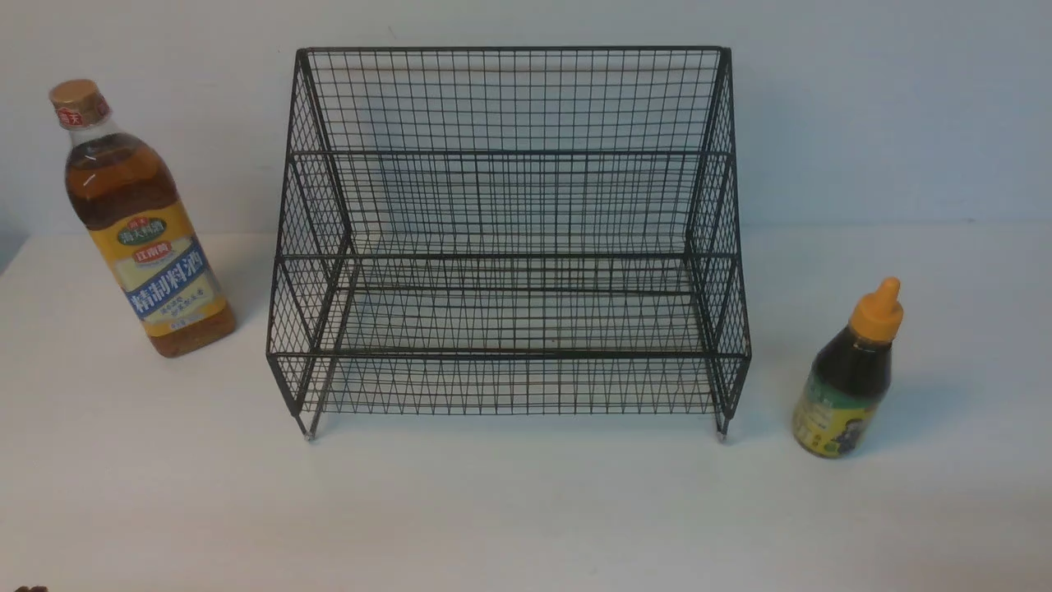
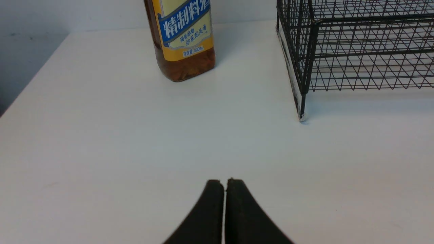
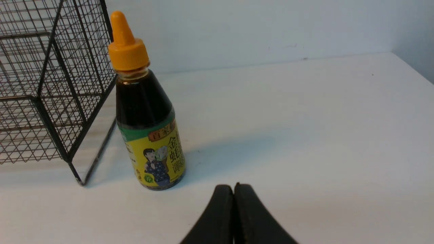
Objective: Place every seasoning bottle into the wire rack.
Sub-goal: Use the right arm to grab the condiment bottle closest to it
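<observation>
The black wire rack [image 1: 509, 247] stands in the middle of the white table with nothing in it. To its left stands the tall amber bottle [image 1: 136, 222] with a gold cap and yellow-blue label. The small dark bottle [image 1: 851, 378] with an orange nozzle cap stands to the rack's right. In the left wrist view my left gripper [image 2: 225, 183] is shut and holds nothing, well short of the amber bottle [image 2: 183, 37] and the rack's corner foot [image 2: 301, 117]. In the right wrist view my right gripper [image 3: 233, 188] is shut on nothing, well short of the dark bottle [image 3: 147, 115]. Neither gripper shows in the front view.
A pale wall [image 1: 888, 115] runs behind the table. The table's left edge [image 2: 30, 88] lies near the amber bottle, and its right edge [image 3: 412, 67] lies beyond the dark bottle.
</observation>
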`<state>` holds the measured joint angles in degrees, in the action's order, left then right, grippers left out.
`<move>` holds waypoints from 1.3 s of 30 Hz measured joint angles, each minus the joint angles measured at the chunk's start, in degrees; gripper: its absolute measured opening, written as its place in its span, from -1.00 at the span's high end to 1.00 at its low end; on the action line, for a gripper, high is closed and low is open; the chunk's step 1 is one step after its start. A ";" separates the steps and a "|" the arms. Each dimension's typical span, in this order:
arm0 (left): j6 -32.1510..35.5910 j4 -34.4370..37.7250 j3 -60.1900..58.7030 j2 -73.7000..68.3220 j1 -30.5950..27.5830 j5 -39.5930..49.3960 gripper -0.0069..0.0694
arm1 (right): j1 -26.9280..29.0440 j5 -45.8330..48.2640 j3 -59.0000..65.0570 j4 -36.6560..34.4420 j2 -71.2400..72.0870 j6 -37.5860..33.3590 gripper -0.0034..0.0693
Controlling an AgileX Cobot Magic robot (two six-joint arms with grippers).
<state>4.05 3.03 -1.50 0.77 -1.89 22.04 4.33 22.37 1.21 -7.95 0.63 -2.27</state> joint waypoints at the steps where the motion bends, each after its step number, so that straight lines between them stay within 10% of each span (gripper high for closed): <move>1: 0.00 0.00 0.00 0.00 0.00 0.00 0.83 | 0.00 0.00 0.00 0.00 0.00 0.00 0.95; 26: 0.00 0.00 0.00 0.00 0.00 0.00 0.83 | 0.00 -0.30 0.00 -0.24 0.00 -0.50 0.95; 39: 0.00 0.00 0.00 0.00 0.00 0.00 0.83 | -0.04 -23.00 0.45 -35.12 0.00 5.38 0.95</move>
<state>4.05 3.03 -1.50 0.77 -1.89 22.04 4.29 -0.63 1.65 -43.07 0.63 3.11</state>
